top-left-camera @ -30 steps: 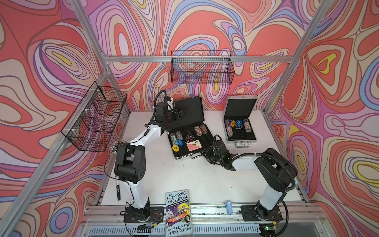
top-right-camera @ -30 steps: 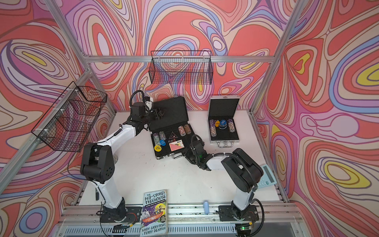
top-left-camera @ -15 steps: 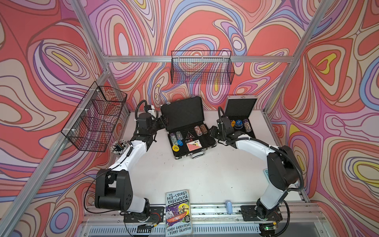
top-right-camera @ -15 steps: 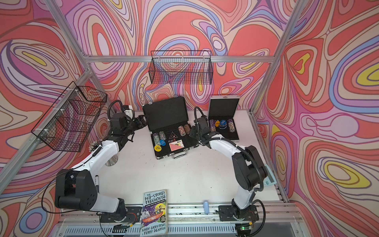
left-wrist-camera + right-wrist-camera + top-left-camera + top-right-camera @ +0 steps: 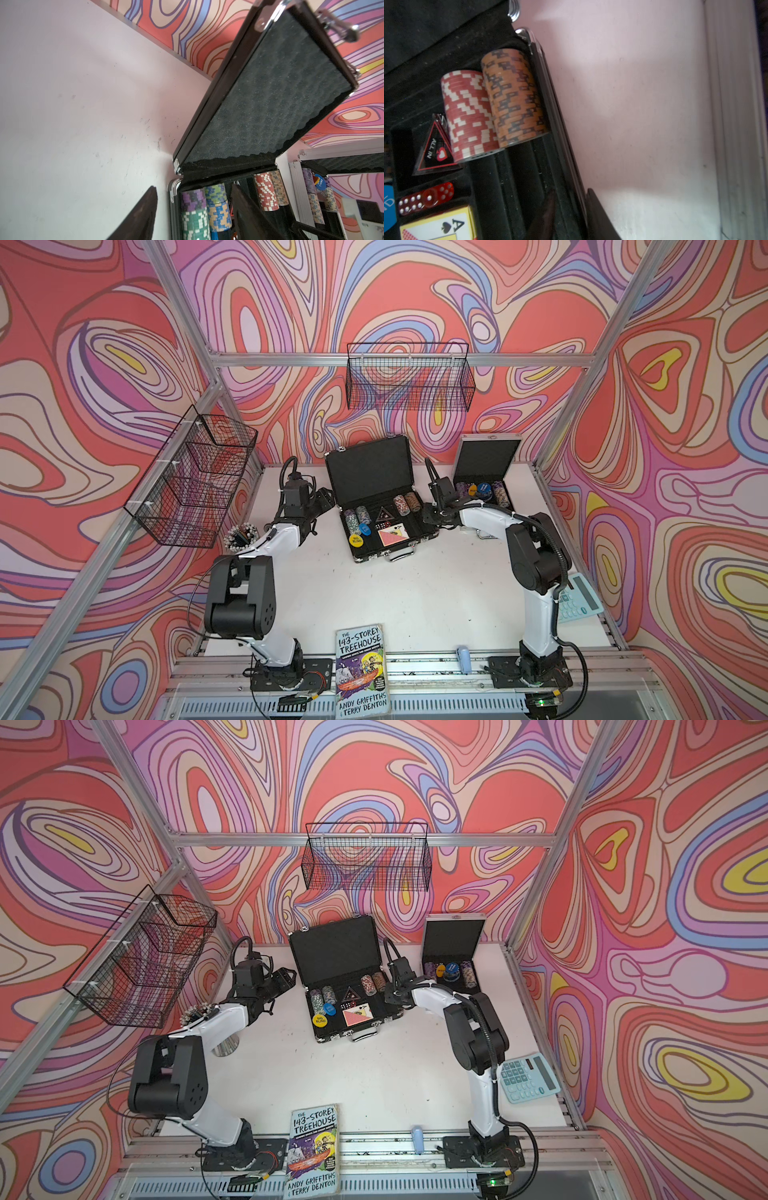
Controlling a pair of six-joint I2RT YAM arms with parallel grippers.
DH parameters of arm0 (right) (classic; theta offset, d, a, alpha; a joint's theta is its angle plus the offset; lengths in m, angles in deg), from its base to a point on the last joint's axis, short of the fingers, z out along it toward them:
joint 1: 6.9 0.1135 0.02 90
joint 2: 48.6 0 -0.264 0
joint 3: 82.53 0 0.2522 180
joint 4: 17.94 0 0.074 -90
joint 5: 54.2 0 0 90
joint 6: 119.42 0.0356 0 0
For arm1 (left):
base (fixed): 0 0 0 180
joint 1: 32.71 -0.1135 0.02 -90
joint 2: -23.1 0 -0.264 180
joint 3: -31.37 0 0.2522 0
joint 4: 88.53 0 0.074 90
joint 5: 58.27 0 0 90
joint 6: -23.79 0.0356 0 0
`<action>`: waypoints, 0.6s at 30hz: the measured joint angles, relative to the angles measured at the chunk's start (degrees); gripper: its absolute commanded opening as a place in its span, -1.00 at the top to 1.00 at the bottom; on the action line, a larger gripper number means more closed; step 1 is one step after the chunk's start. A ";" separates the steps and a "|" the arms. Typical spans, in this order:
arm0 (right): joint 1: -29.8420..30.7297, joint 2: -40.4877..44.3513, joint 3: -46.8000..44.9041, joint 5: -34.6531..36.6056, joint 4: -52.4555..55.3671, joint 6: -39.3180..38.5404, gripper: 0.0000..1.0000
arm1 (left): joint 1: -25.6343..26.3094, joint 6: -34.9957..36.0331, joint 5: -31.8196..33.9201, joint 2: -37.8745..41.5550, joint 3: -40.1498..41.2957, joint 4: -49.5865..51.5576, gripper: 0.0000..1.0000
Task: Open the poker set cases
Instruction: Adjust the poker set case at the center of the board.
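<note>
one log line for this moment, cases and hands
black case: lid up | silver case: lid up | left hand: open, beside black case | right hand: at black case's side wall, grip unclear

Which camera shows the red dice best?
The right wrist view: the red dice look big there, white dots clear, in a row beside the ace card. In both top views the dice are only tiny dark specks. The left wrist view does not show them.

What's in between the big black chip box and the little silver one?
In both top views, the right gripper sits between the black poker case and the silver poker case, right at the black one's edge.
</note>
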State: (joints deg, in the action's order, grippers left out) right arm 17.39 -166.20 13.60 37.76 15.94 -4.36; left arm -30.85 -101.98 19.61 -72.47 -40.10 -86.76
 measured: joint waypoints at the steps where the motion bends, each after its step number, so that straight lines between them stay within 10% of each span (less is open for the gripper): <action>1: -0.02 0.00 -0.28 0.00 -0.07 0.04 0.57 | 0.00 -0.13 -0.39 -1.46 -1.05 -0.15 -0.05; 18: 0.20 2.10 -8.04 -2.99 -10.32 9.88 1.00 | 0.57 -1.33 -9.81 -21.62 -22.49 -1.07 0.03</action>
State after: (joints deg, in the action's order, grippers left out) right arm 17.59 -164.10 5.56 34.76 5.63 5.52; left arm -30.28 -103.31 9.80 -94.08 -62.59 -87.83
